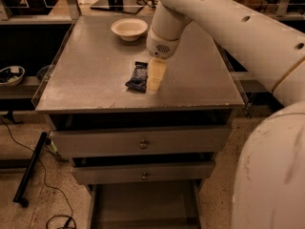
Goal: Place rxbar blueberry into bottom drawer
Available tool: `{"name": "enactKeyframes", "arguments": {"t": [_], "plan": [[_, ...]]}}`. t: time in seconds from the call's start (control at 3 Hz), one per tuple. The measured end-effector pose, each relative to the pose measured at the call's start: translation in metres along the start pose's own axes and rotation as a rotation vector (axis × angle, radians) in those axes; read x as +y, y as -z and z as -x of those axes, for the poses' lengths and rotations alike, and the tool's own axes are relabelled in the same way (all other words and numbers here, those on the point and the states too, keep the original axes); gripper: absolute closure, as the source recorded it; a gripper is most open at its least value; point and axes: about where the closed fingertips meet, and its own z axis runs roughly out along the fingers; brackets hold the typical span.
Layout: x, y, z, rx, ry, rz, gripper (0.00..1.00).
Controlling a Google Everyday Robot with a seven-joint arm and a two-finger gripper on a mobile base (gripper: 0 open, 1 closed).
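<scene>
The gripper [155,76] is low over the bench [86,80], just beside the rxbar blueberry [137,77], prob. lining up for a grasp; fingers apart or together, I cannot tell. Bar lies flat on the bench. Below, the bottom drawer [143,206] stands pulled out, ready to receive it.

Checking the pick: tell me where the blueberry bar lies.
Camera view: the dark navy flat snack bar lies on the grey metal cabinet top, just image-left of the cream end effector, nearer than the cream round bowl.
</scene>
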Motion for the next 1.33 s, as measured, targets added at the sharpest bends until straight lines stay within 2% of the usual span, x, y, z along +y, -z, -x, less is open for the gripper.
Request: {"name": "enactKeyframes", "arguments": {"t": [0.33,1.0,1.33], "plan": [[-0.022,-0.017,0.021,-0.029,0.025,0.000,0.00],[-0.020,-0.032,0.023,-0.047,0.018,0.039,0.00],[-0.020,-0.032,0.023,-0.047,0.018,0.039,0.00]]}}
